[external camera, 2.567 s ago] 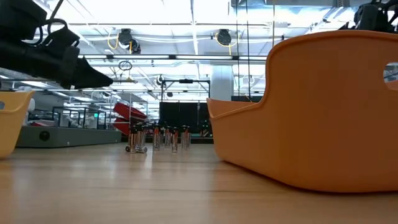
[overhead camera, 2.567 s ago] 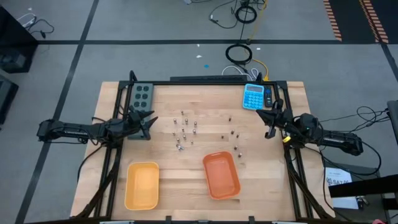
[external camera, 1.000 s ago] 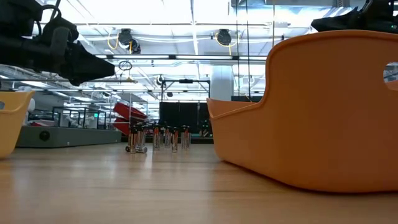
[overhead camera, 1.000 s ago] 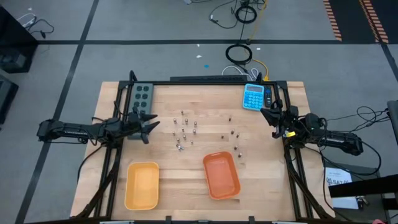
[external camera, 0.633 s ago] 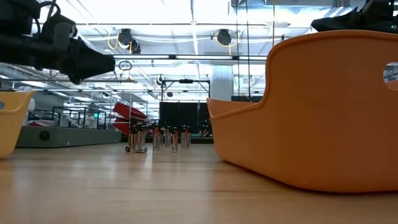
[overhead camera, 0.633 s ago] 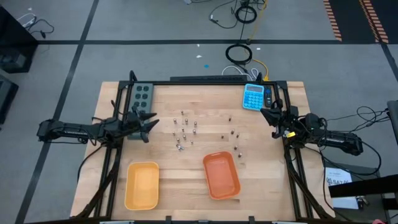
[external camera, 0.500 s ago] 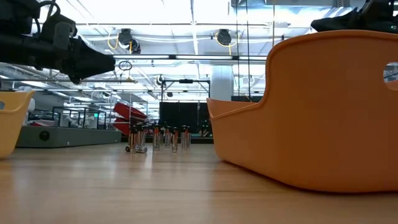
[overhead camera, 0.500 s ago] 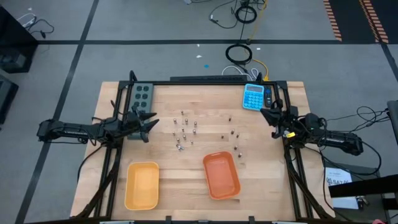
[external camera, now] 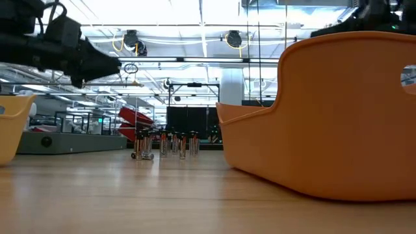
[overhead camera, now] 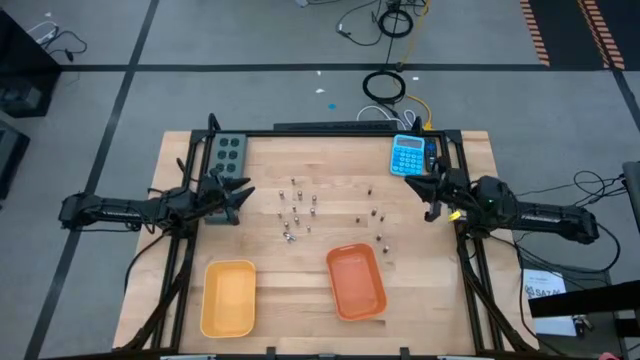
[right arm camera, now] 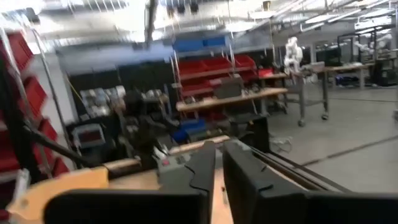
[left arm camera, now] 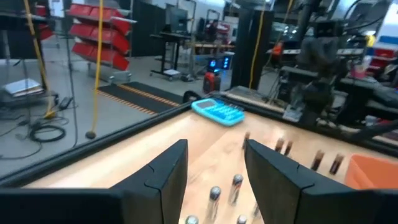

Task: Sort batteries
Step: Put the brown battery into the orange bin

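The batteries point(overhead camera: 296, 211) are tiny metallic cells. Most stand upright on the wooden table, scattered around its middle, with a few more point(overhead camera: 378, 216) to the right. They show as a row point(external camera: 166, 144) in the low view and close up point(left arm camera: 214, 194) in the left wrist view. My left gripper point(overhead camera: 243, 196) point(left arm camera: 216, 165) hovers open at the table's left, its fingers pointing at the cluster. My right gripper point(overhead camera: 425, 195) point(right arm camera: 219, 165) hovers at the table's right, below the calculator. Its fingers are together with only a thin slit between them, and it holds nothing.
A yellow tray point(overhead camera: 228, 297) and an orange tray point(overhead camera: 356, 281) sit near the table's near edge; the orange one point(external camera: 338, 110) fills the low view's right. A blue calculator point(overhead camera: 408, 155) lies at the far right and a grey power strip point(overhead camera: 227, 152) at the far left.
My right gripper has moved a little toward the table's left, farther in over the wood toward the right-hand batteries. The batteries and trays have stayed put.
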